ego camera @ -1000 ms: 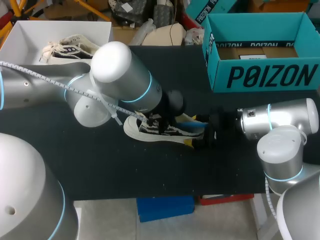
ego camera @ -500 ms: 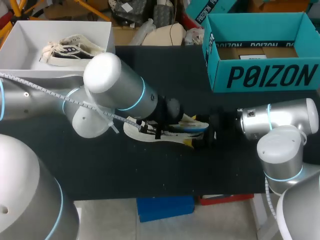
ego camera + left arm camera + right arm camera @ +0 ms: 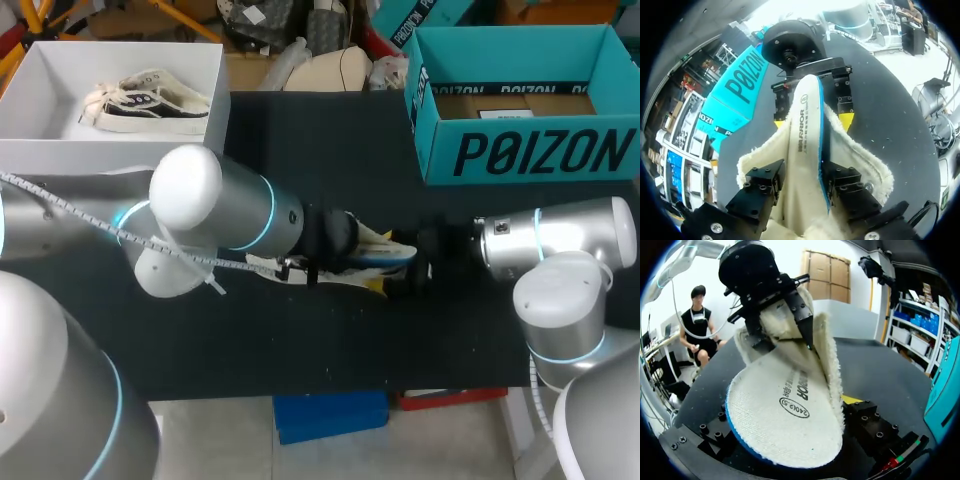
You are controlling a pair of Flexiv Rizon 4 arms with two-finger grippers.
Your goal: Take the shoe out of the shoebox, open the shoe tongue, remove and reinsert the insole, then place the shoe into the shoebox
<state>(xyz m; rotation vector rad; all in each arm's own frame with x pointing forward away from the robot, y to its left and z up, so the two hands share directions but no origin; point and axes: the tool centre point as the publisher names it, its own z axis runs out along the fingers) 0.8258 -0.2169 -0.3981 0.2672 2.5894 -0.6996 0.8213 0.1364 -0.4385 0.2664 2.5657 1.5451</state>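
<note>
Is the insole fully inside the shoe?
No, partly out: the insole rises from the shoe's fleecy opening, held in the left end effector.

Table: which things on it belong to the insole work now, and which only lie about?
In use: shoe; insole; left hand; right hand.
Lying about: white box; second shoe inside it; teal shoebox.

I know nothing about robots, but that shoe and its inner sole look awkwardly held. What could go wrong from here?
1. The left pincer pinches the insole on edge and curved, so it might crease or slip instead of seating flat.
2. The right pincer grips only one end of the shoe, so a push could twist it loose.
3. Both pincers sit close together and could bump.
</note>
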